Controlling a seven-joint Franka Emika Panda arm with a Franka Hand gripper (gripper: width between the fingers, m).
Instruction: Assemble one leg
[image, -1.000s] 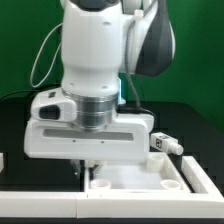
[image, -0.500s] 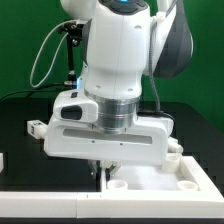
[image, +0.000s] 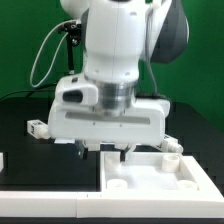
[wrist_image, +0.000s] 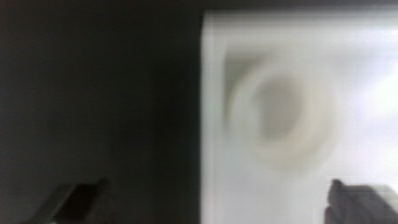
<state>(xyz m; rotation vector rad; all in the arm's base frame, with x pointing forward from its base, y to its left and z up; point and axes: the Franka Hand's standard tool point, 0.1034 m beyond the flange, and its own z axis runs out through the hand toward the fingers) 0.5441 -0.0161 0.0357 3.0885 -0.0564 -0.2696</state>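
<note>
Exterior view: leg (image: 36, 128) tag unreadable; end effector (image: 102, 153) spread.

Robotics lab, test cell. Plain green backdrop (image: 25, 40) behind fingers (image: 83, 150). Matte black bench (image: 20, 112) under them. Big white robot arm (image: 120, 45) looms above fingers, filling most of view. A white cable loops loose behind, toward exterior view's left. Small white leg (image: 37, 128) with black-and-white square tag lies on that side of fingers. White moulded tabletop (image: 150, 172) just below fingertips.
</note>
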